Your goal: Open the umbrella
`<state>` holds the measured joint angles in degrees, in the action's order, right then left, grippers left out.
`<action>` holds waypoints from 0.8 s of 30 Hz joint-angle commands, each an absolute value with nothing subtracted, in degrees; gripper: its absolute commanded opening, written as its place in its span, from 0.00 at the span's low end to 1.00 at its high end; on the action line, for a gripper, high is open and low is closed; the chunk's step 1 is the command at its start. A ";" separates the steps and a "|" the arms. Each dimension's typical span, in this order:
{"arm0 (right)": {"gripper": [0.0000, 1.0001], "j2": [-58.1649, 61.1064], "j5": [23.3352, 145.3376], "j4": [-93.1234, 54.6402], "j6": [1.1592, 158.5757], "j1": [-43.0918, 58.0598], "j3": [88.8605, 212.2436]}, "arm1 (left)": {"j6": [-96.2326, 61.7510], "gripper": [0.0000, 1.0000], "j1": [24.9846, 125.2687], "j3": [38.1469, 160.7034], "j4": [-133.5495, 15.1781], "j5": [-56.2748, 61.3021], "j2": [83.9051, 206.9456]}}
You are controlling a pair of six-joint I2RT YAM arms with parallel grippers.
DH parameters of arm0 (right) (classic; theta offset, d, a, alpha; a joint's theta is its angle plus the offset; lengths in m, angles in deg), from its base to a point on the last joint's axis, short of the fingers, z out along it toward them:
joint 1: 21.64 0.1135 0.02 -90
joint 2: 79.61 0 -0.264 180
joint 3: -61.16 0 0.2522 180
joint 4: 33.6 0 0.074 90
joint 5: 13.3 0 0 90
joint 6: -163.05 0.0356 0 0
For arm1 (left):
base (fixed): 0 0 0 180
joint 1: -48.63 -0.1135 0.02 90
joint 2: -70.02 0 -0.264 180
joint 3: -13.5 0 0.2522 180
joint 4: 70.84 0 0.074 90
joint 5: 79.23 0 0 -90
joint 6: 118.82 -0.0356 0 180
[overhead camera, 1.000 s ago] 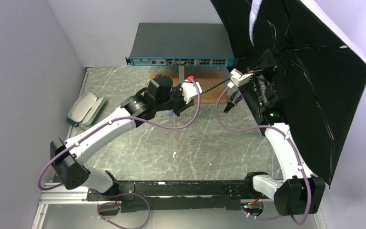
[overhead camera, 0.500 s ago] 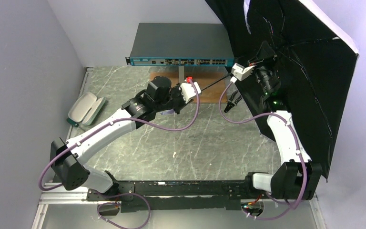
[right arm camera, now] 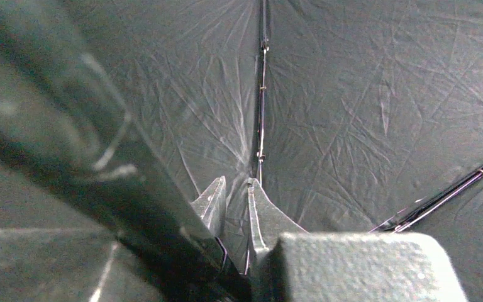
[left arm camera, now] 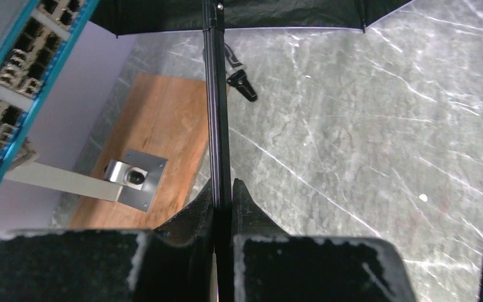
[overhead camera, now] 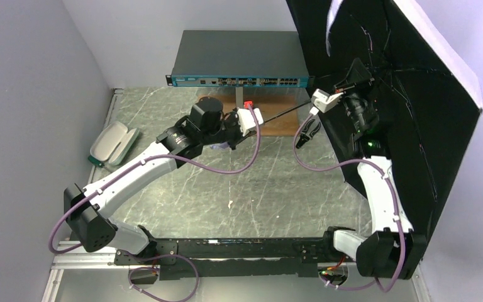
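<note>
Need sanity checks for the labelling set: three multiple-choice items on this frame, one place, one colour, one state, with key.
1. Where is the case? A. at the left edge of the table B. on the switch C. under the canopy
2. Colour of the umbrella lining? A. red B. black C. yellow
3. State of the left gripper? A. open B. shut on the shaft C. holding the case
1 A: it lies beside the left wall. 2 B: the inner face is black. 3 B: its fingers clamp the shaft.
</note>
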<state>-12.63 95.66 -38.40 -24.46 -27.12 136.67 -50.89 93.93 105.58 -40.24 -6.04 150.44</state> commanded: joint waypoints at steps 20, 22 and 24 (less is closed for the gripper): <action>0.62 -31.06 61.23 -31.04 -21.23 -17.75 119.45 | -44.22 0.00 96.03 111.39 -31.21 -18.51 151.05; 0.64 -32.71 64.14 -27.50 -21.17 -16.80 119.74 | -43.66 0.00 96.21 111.70 -32.04 -18.56 151.30; 0.66 -35.09 68.71 -23.35 -20.98 -16.33 119.76 | -43.35 0.00 96.30 112.24 -32.66 -18.42 151.77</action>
